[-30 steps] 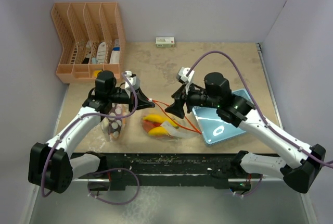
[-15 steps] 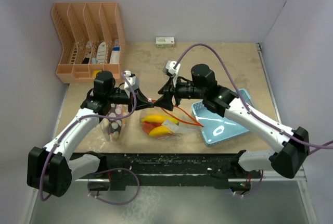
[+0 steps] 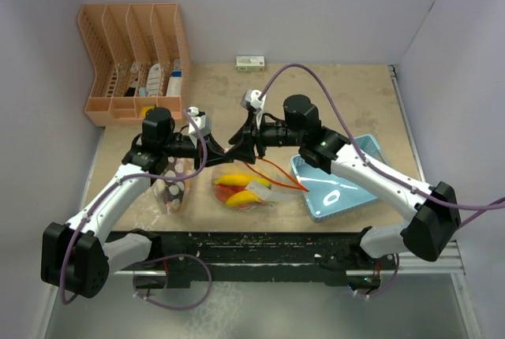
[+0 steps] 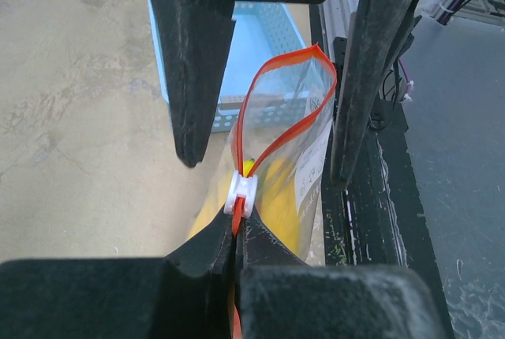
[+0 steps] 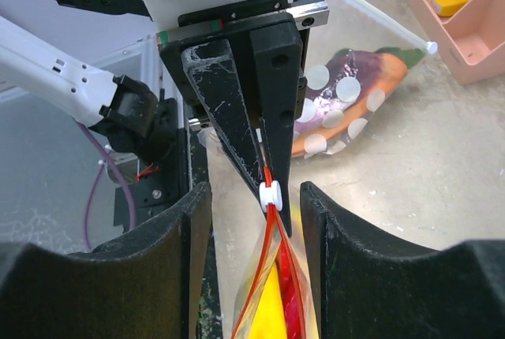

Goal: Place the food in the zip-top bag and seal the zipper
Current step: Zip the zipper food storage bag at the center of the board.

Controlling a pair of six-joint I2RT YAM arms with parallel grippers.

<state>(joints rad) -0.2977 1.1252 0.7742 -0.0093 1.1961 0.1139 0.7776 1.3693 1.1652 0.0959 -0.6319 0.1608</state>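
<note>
At the middle of the table (image 3: 331, 102), one zip-top bag (image 3: 264, 199) holds two yellow banana pieces (image 3: 233, 179) and one red chili (image 3: 227, 190). Its single zipper (image 3: 276, 173) runs left to right, from its raised left end down toward one blue basket (image 3: 347, 197). The left gripper (image 4: 237, 236) is clamped on that raised end behind one white slider (image 5: 271, 192), while the right gripper (image 5: 254, 197) faces it, jaws apart on either side of the slider

1. Location type: robotics laboratory test cell.
2. Enclosure: plain pale walls (image 3: 316, 8) box in the bench (image 3: 339, 94) on three sides.
3. Fixed equipment: a left arm (image 3: 118, 193) and a right arm (image 3: 379, 177) are bolted to a black base rail (image 3: 260, 246) at the bench's near edge.
4. Wiring: purple cables (image 3: 302, 66) run exposed along both arms.
</note>
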